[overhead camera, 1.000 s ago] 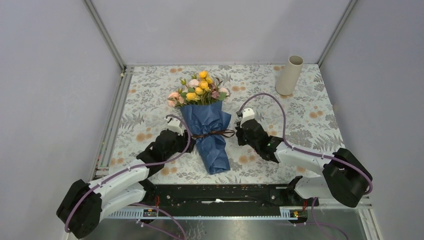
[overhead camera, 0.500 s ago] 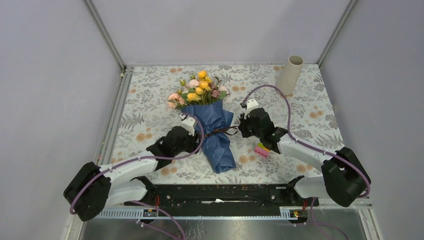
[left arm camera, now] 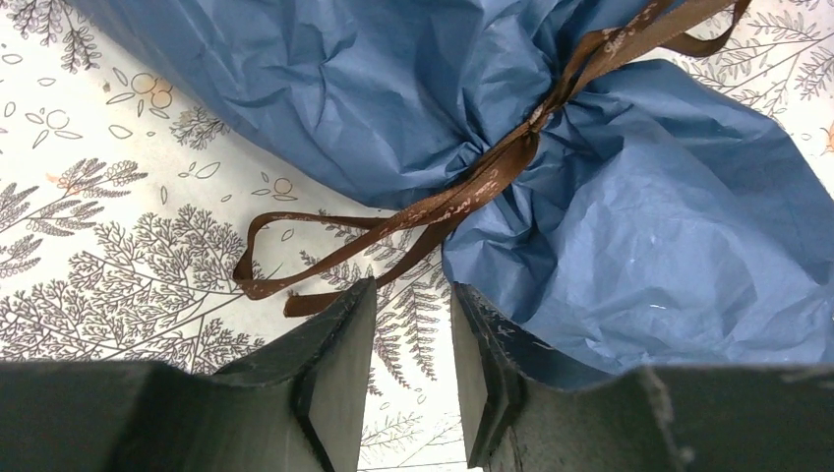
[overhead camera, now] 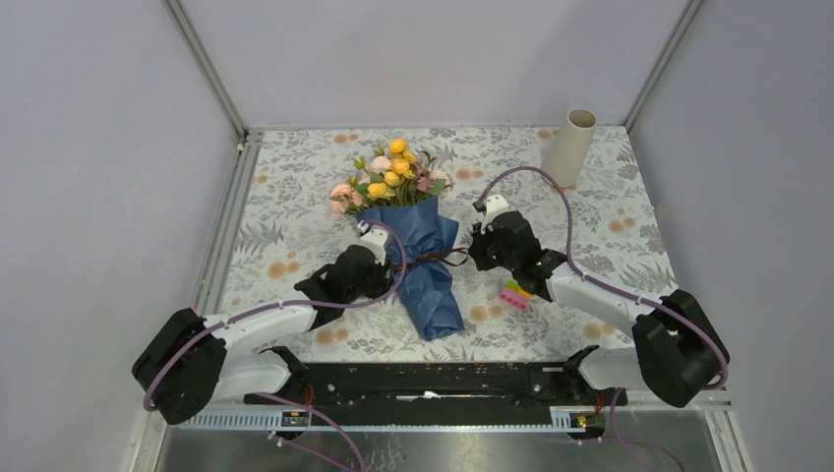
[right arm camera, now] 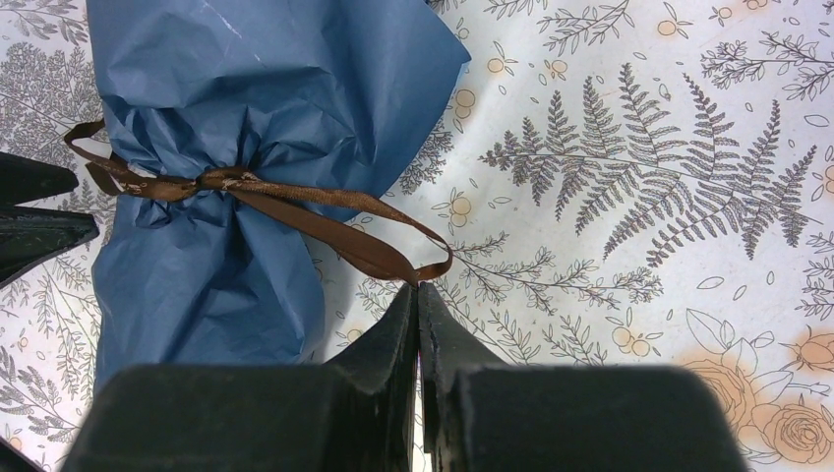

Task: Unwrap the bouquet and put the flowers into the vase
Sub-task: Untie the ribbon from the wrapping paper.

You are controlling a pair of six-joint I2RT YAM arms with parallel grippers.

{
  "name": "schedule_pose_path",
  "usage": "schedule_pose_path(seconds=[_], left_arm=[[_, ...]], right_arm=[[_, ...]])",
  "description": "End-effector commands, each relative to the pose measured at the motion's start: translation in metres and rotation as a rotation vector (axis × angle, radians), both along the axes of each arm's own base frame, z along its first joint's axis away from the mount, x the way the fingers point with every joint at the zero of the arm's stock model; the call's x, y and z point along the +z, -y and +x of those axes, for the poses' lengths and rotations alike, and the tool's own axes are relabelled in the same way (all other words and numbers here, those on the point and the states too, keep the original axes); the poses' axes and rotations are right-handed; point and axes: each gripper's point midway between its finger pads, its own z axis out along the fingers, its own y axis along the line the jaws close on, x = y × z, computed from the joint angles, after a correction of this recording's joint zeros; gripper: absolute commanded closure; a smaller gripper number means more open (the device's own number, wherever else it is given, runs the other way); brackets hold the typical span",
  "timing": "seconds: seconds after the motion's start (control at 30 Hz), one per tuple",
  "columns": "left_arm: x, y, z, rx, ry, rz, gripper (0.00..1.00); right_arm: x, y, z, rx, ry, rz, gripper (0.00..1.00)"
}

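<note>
Wrist views, left gripper [left arm camera: 413, 290] parted beside bouquet [left arm camera: 590, 246], right gripper [right arm camera: 418, 290] pinching its ribbon [right arm camera: 216, 181] loop

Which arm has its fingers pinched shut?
The right arm's fingers pinch the ribbon; the left arm's fingers stand apart.

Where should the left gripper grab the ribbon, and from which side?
Pinch the ribbon at its loose loop lying on the tablecloth beside the blue paper. Left gripper should come from its own side: the strands there lie free, clear of the knot.
</note>
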Motion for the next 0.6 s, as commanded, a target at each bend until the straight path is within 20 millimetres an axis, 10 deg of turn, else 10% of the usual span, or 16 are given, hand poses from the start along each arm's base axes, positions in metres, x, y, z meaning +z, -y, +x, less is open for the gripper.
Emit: schedule_pose_path(seconds=[0.0, 0.57], left_arm=[[0.017, 0.001, 0.011, 0.051, 0.037, -0.017, 0.62], [0.01, 0.01, 0.015, 0.017, 0.03, 0.016, 0.63]], right_arm=[[0.023, -0.002, 0.007, 0.001, 0.053, 0.039, 0.98], [0.029, -0.005, 0.003, 0.021, 0.057, 0.072, 0.97]])
